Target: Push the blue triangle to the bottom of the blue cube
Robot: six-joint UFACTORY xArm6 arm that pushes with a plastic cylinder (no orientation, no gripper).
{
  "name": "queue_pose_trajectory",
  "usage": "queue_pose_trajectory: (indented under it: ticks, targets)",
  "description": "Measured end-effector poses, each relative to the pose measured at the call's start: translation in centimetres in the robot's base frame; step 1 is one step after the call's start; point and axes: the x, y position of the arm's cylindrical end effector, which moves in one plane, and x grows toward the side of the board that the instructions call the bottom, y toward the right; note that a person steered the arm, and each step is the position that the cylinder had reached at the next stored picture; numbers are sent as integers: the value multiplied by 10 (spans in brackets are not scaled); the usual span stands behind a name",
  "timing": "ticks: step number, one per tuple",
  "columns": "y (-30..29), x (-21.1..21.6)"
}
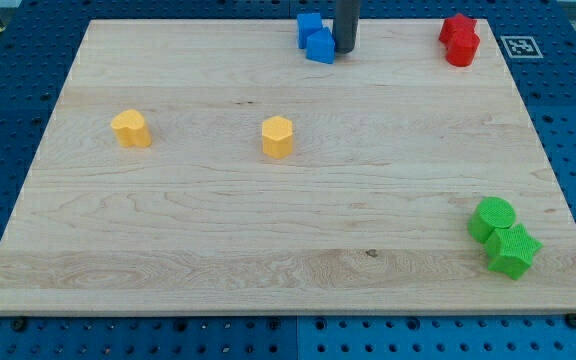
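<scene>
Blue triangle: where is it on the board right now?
The blue triangle sits at the view's top edge of the board, just right of centre, touching the blue cube on its lower right, with my tip immediately at its right.

Pale wooden board (268, 220), blue perforated table (8, 120), even light

We see two bright blue blocks (315, 38), two red blocks (459, 39), two green blocks (503, 236), a yellow-orange block (130, 129) and another yellow-orange block (278, 136). The board (268, 230) shows pale wood grain with darker streaks. Our rod (346, 22) is dark grey. The surrounding table (8, 110) is blue, dotted with holes.
</scene>
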Motion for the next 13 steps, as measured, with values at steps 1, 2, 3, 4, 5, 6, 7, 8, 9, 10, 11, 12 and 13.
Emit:
queue_pose_trajectory:
  ticks: [1,2,3,4,5,6,7,8,9,10,11,12,13]
  targets:
    - [36,31]
    - [51,87]
    - [13,127]
    - [-7,132]
    - [-32,125]
    - [-99,123]
    - [-182,122]
    - [-260,104]
    - [-342,100]
    - [-383,124]
    - [-383,133]
    - [-380,135]
    - [-348,140]
